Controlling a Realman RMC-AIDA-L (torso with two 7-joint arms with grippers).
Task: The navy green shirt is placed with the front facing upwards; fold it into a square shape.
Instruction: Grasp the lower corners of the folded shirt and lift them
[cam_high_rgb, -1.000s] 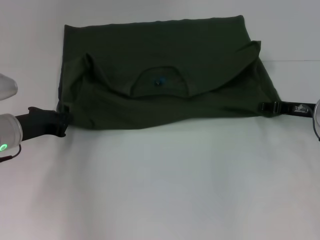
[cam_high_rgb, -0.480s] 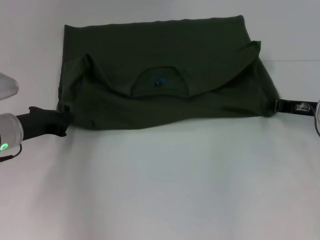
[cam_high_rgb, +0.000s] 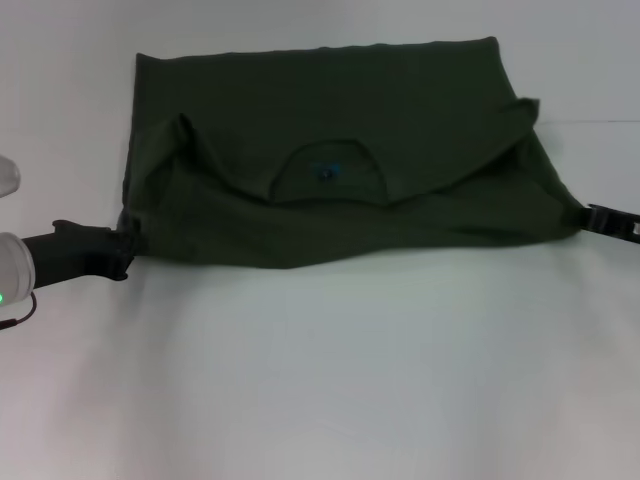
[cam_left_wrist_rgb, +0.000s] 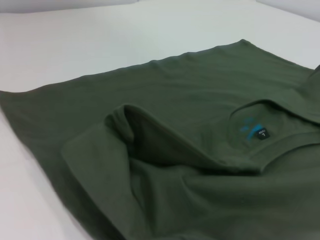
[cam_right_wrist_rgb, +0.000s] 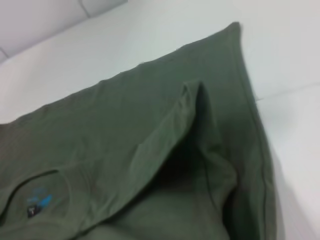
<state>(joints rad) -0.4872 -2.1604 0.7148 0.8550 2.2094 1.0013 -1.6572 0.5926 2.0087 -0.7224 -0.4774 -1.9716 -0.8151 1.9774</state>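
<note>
The navy green shirt (cam_high_rgb: 330, 110) lies on the white table, its near half folded back over the far half so the neck opening and blue label (cam_high_rgb: 325, 172) face up. My left gripper (cam_high_rgb: 124, 250) is at the shirt's near left corner, shut on the cloth edge. At the near right corner, my right gripper (cam_high_rgb: 592, 216) is shut on the fold, which is drawn out toward it. The left wrist view shows the shirt (cam_left_wrist_rgb: 190, 100) with a raised fold and the label (cam_left_wrist_rgb: 252, 131). The right wrist view shows the shirt (cam_right_wrist_rgb: 125, 110) with a puckered sleeve fold.
The white table (cam_high_rgb: 330, 380) stretches bare in front of the shirt toward me. A faint seam line runs across the table at the right (cam_high_rgb: 600, 121). Nothing else stands on the surface.
My right gripper has moved outward to the right, dragging the shirt's right corner with it. The whole shirt has slid slightly right and the near fold is stretched flatter. The left gripper has barely moved.
</note>
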